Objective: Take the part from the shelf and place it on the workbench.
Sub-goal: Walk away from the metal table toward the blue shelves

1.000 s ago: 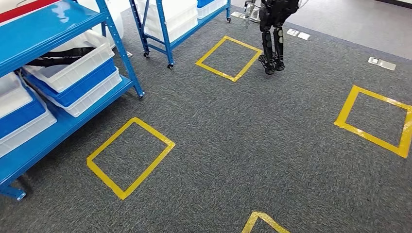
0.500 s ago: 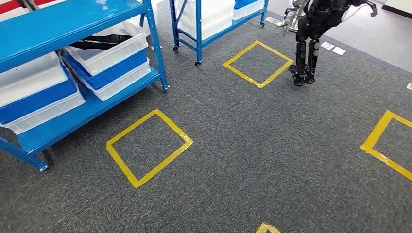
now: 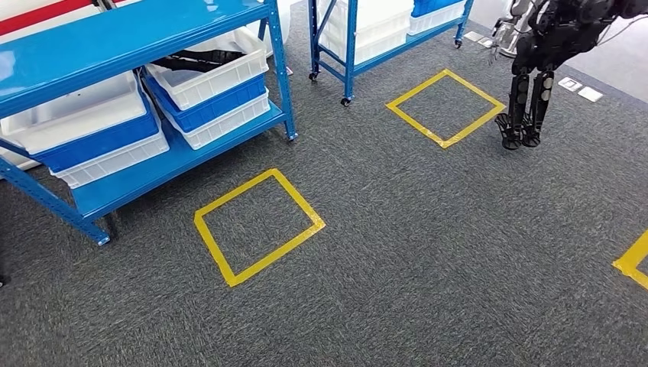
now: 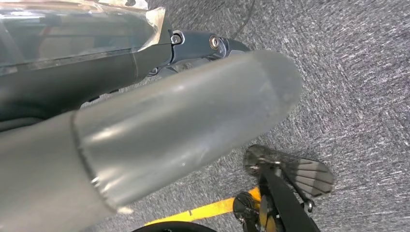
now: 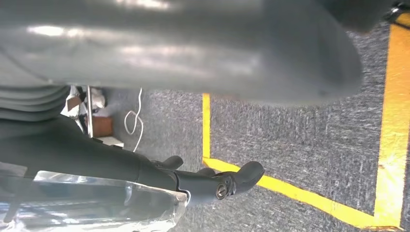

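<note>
A blue metal shelf stands at the upper left of the head view. On its lower level sits a white bin stacked on blue and white bins, with a black strap-like part lying in it. My left hand hangs over the carpet, thick grey thumb and dark fingers apart, holding nothing. My right hand also hangs over the carpet, its dark fingers spread and empty. Both hands are far from the shelf.
More blue and white bins fill the shelf's left side. A second blue wheeled shelf stands behind. Yellow tape squares mark the grey carpet. Another dark humanoid robot stands at the far right.
The whole picture has shifted right as the camera turned left toward the shelf. The shelf, the tape squares and the other robot keep their places on the floor.
</note>
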